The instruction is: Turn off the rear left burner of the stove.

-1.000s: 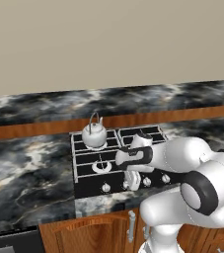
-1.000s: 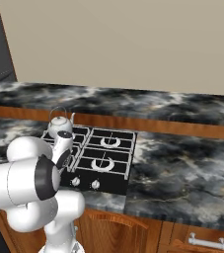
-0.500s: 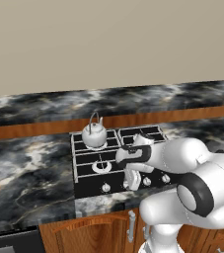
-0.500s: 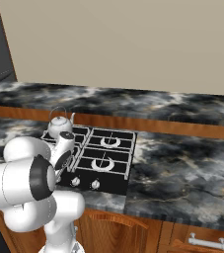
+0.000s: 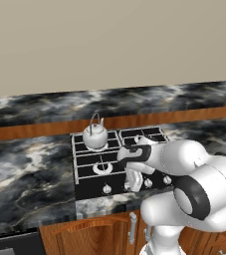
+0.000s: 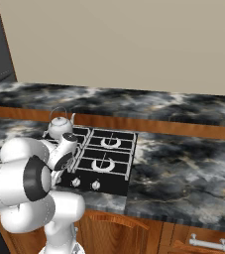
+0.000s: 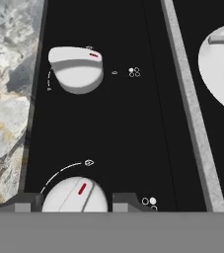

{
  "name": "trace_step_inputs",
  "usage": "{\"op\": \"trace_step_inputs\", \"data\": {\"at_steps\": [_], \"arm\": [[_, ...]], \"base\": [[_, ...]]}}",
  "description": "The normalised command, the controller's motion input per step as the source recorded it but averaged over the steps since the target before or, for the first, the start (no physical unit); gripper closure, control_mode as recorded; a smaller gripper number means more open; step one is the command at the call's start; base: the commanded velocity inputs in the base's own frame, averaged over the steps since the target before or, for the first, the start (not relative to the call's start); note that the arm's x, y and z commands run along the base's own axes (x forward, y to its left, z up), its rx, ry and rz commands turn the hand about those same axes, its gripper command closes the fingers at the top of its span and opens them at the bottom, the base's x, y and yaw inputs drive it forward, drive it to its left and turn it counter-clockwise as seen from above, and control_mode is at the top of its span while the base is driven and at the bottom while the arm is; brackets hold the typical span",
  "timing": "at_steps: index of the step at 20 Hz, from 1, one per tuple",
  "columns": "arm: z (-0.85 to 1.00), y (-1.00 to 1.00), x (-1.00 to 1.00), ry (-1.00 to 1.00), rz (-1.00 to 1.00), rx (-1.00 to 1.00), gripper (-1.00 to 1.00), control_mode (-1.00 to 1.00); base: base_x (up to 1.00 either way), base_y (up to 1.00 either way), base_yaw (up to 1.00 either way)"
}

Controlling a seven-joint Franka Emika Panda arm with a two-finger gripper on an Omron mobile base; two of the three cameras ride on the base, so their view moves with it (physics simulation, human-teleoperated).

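The robot's end effector [image 7: 75,200] hangs low over the front edge of the stove [image 5: 89,185], its two dark fingertips [image 7: 27,201] open and set either side of a silver knob [image 7: 75,196] at the bottom centre of the hand view. That straddling pose suggests a grip for turning has been lined up but not closed; contact cannot be confirmed. The knob carries a red pointer mark, with a white arc and a cluster of dots printed beside it on the black panel. A second knob [image 7: 76,69] sits in the upper left. The rear left burner [image 5: 98,147], above centre in the left base view, lies mostly hidden beneath a silver kettle [image 5: 95,134] standing on its pale grates; no flame is discernible. Marbled bench [image 5: 25,169] surrounds the cooktop.
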Motion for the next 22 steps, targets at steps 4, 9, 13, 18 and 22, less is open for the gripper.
{"op": "trace_step_inputs", "data": {"at_steps": [4,9,13,18,22], "arm": [[0.0,0.21,0.01,0.08,-0.5,0.0,1.0,-1.0],[0.0,0.33,0.0,0.08,-0.54,0.0,1.0,-1.0],[-0.05,0.14,0.0,0.08,-0.56,0.0,1.0,-1.0],[-0.02,0.0,-0.01,0.12,-0.61,0.0,1.0,-1.0],[-0.05,-0.01,-0.04,0.08,-0.59,0.0,1.0,-1.0]], "base": [[0.0,0.0,0.0],[0.0,0.0,0.0],[0.0,0.0,0.0],[0.0,0.0,0.0],[0.0,0.0,0.0]]}}
